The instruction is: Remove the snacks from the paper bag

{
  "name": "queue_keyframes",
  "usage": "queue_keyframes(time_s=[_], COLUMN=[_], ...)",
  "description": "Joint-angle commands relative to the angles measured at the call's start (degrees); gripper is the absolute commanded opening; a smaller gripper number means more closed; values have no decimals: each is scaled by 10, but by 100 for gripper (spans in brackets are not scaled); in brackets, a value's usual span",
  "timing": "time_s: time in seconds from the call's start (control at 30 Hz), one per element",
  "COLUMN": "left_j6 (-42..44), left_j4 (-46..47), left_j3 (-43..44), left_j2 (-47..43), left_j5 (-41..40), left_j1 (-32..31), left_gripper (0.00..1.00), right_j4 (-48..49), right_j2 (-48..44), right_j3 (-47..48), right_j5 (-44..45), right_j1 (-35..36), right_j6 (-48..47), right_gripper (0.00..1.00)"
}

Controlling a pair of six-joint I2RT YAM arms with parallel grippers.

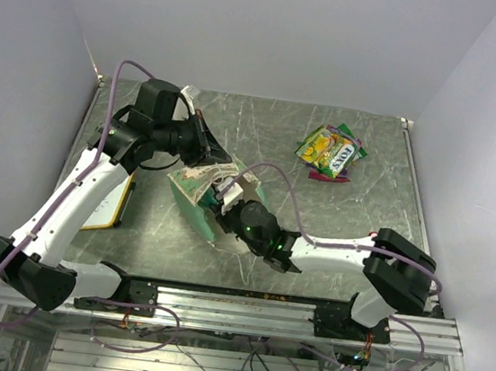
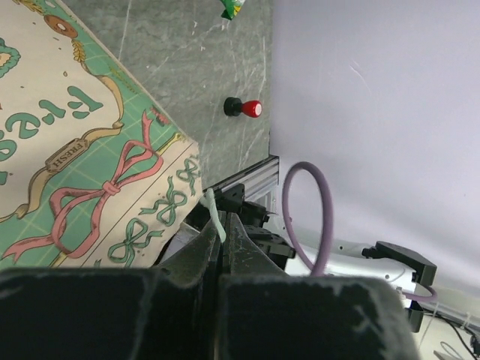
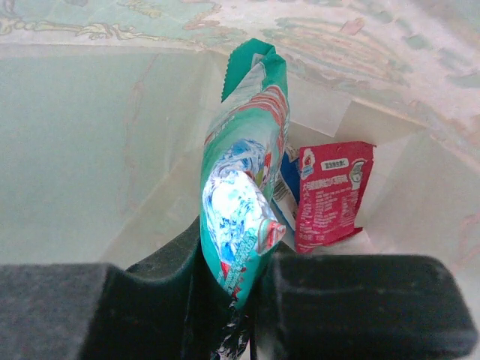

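Table (image 1: 353,218): grey-green marbled top, white scratches all over. The paper bag (image 1: 190,204) lies on its side near the middle, a little toward my left. The snack packets (image 1: 329,150), yellow-green on top with pink-purple under, sit in a small overlapping pile at the far right, well apart from the bag. A wood-framed whiteboard (image 1: 112,205) lies flat at the left edge. A red-topped black button (image 2: 244,108) stands close to the wall.

The top camera looks down from high above the paper bag (image 1: 194,208). The left wrist camera sits close beside its printed front. The right wrist camera peers inside it.
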Motion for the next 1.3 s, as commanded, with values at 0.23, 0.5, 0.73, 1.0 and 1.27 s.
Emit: queue_keyframes(time_s=[0.23, 0.5, 0.73, 1.0, 1.27], left_j6=[4, 24, 45, 77, 85], left_j4=[10, 7, 4, -24, -34], left_j3=[33, 66, 84, 108, 85], left_j2=[-6, 31, 82, 101, 86], left_j5=[-70, -124, -114, -92, -58], left_j1=[-2, 13, 49, 85, 91], left_gripper=[7, 7, 7, 7, 7], right_j4=[-274, -522, -689, -710, -609], right_j2=[-156, -283, -366, -370, -306], right_j3=[54, 119, 247, 395, 393], right_j5=[-117, -251, -235, -32, 194], right_j1=[-54, -58, -58, -58, -99], right_j6=[-81, -151, -195, -213, -175], right_gripper=[0, 0, 0, 0, 0])
